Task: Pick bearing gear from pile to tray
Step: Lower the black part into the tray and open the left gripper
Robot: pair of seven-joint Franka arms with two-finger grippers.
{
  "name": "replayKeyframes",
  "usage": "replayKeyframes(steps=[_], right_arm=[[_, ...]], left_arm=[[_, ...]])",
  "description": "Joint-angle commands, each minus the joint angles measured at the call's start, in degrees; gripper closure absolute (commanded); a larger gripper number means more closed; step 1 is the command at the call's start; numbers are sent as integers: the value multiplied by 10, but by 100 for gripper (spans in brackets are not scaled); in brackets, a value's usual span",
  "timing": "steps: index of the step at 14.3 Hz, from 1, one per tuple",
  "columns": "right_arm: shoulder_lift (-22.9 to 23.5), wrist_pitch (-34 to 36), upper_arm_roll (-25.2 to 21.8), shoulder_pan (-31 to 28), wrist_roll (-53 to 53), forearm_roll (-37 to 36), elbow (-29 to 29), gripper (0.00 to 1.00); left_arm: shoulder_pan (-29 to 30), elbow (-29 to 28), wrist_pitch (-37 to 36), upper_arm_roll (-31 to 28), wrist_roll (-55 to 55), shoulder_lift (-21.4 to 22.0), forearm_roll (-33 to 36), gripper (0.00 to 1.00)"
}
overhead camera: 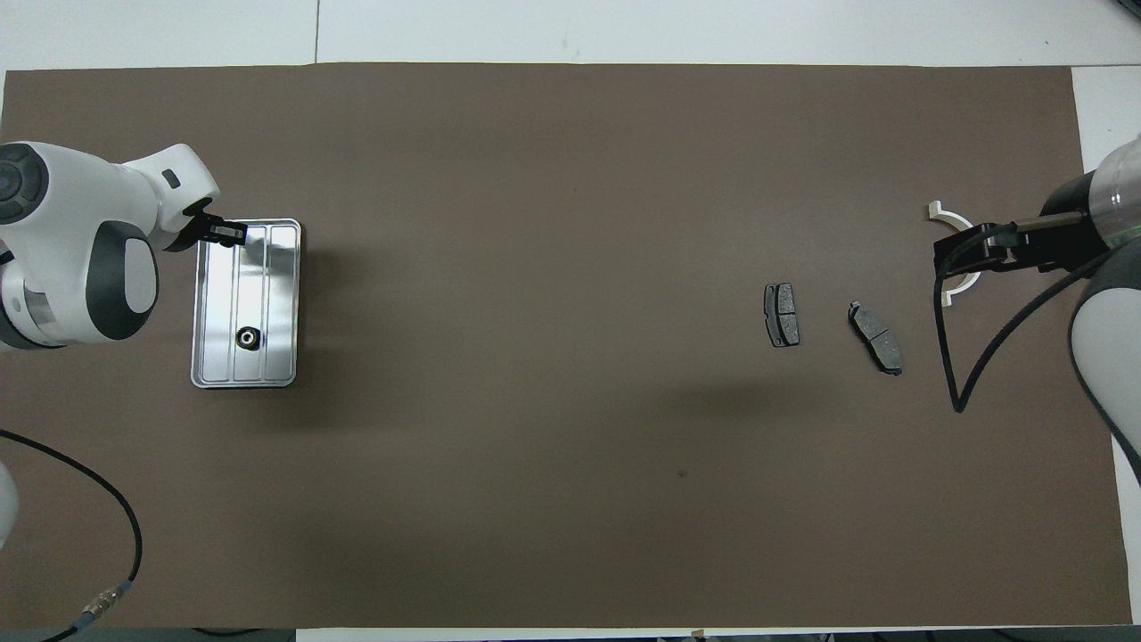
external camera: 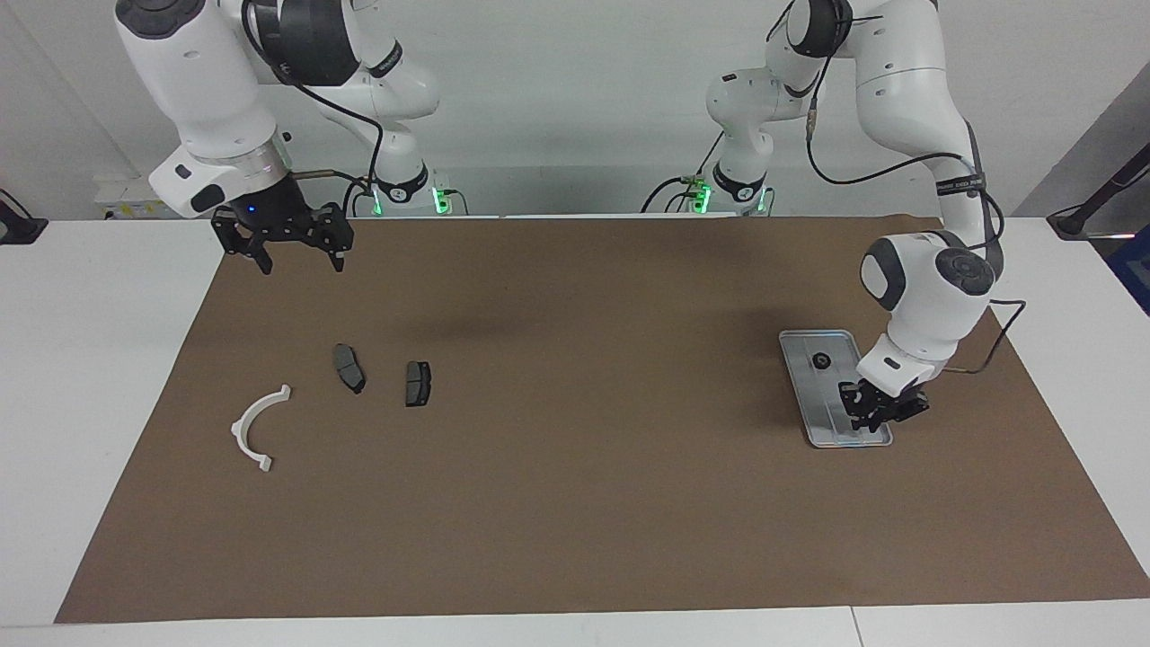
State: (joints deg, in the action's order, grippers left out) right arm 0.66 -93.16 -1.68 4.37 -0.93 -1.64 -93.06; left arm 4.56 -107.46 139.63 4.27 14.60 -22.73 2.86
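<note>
The small black round bearing gear [external camera: 820, 360] lies in the shallow silver metal tray [external camera: 811, 418] at its end nearer the robots; the left hand [external camera: 873, 415], partly closed, hangs over the tray's farther end (right hand [external camera: 286, 244] waits released).

Silver ribbed tray [external camera: 831, 427]; black gear [external camera: 819, 360]; brown mat [external camera: 575, 503]; white bracket [external camera: 256, 427].

White table [external camera: 90, 377], brown mat [external camera: 584, 467], tray [external camera: 800, 377], brake pads [external camera: 418, 384].
</note>
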Motion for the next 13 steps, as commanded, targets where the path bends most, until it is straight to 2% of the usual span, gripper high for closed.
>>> replayKeyframes(steps=[1,10,12,13], right_arm=[[-9,2,-2,-2,12,1,-7,0],[-9,3,-4,-14,12,1,-7,0],[-9,2,-3,-10,12,1,-7,0],[-9,2,-3,-10,12,1,-7,0]], left_arm=[[-8,-35,27,-4,-14,15,-7,100],[-12,-67,35,-4,-24,24,-7,100],[-12,-65,35,-4,-22,24,-6,6],[-12,-63,31,-4,-22,24,-6,0]])
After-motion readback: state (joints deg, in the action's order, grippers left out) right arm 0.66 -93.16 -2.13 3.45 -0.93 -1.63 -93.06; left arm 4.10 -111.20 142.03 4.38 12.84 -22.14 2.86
